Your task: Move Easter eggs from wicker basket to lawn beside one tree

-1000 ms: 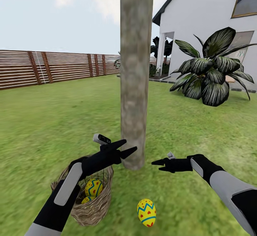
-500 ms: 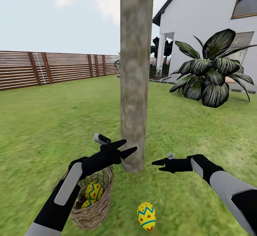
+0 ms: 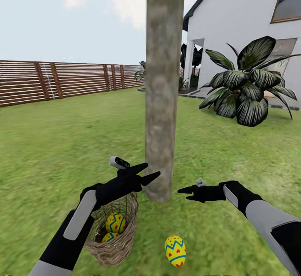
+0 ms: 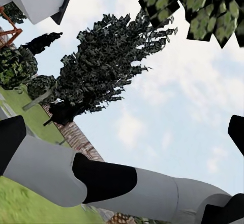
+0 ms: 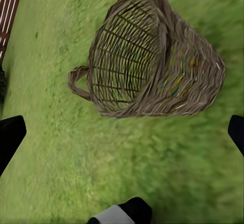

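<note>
Standing on the lawn [image 3: 50, 142]: the tree [image 3: 162, 100], trunk upright, its foot just beyond both claws.

Basket [image 3: 115, 236]: standing upright on the grass near the trunk's foot, under the left forearm. In the right wrist view the basket [image 5: 152, 56] is resting on its base, mouth facing up.

Eggs in basket [image 3: 115, 223]: two, sitting low against the weave, one above the other; the upper one's long axis is running roughly upright as seen from the head.

Egg on grass [image 3: 175, 250]: one, lying free beside the basket, near the tree, long axis leaning slightly, narrow end up.

Left claw [image 3: 148, 173]: hovering above and beyond the basket, fingers parted, holding nothing. It is the nearer arm; the eggs are lying below and behind its tips, so the reach looks to be down and back.

Right claw [image 3: 182, 192]: hovering over grass beside the trunk, fingers apart, empty.
</note>
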